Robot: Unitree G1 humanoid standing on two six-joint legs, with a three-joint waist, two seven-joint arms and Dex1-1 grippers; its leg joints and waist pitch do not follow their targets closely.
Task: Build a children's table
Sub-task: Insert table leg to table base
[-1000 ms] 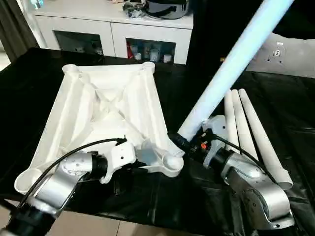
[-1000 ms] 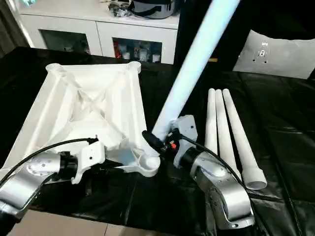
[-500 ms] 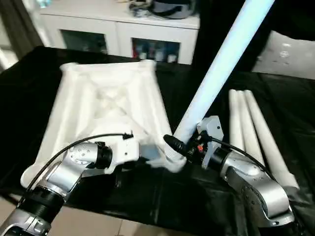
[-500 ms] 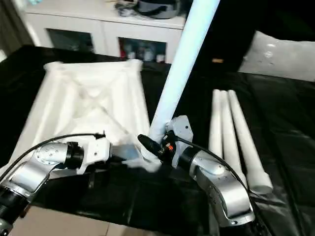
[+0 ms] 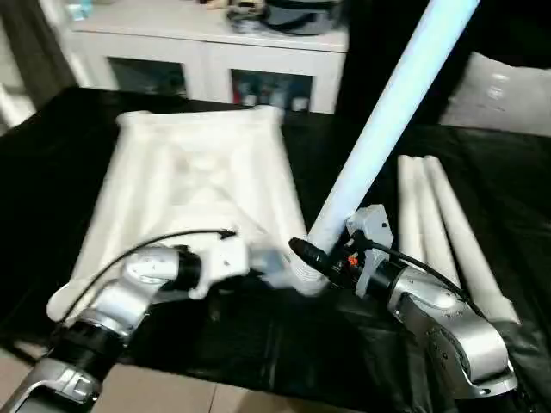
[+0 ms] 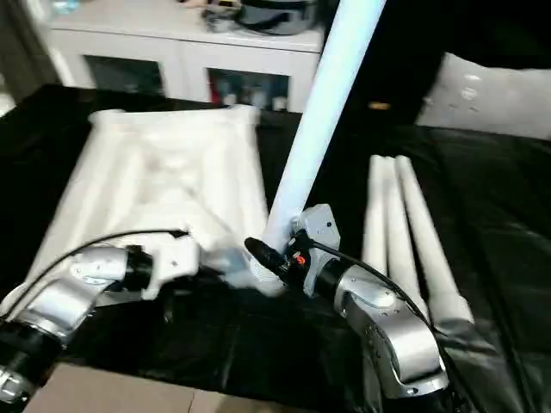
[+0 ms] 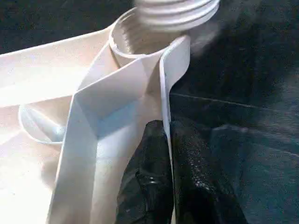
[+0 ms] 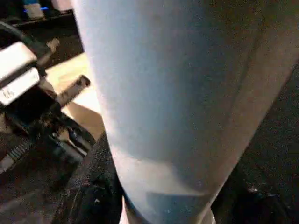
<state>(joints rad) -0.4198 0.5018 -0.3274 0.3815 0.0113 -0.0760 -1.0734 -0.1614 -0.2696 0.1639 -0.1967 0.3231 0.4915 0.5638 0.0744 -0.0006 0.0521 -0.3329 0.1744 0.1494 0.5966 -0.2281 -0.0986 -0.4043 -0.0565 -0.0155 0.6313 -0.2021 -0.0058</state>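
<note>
The white table top (image 5: 198, 172) lies upside down on the black cloth, ribbed underside up. My left gripper (image 7: 167, 140) is shut on the thin rim wall beside the near right corner socket (image 7: 140, 42). A long white leg (image 5: 387, 112) slants up to the right, with my right gripper (image 5: 317, 256) shut around its lower part. Its threaded end (image 7: 177, 9) sits just over that socket's mouth. In the right wrist view the leg (image 8: 177, 93) stands close in front of the camera. Three more legs (image 5: 430, 224) lie side by side to the right.
White cabinets with glass doors (image 5: 207, 60) stand behind the table. A flat grey-white panel with small holes (image 5: 508, 95) leans at the back right. The black cloth (image 5: 284, 344) ends at the table's near edge.
The held leg has swung more upright and its lower end has come closer over the corner socket. The left gripper has closed on the rim. The camera has shifted a little.
</note>
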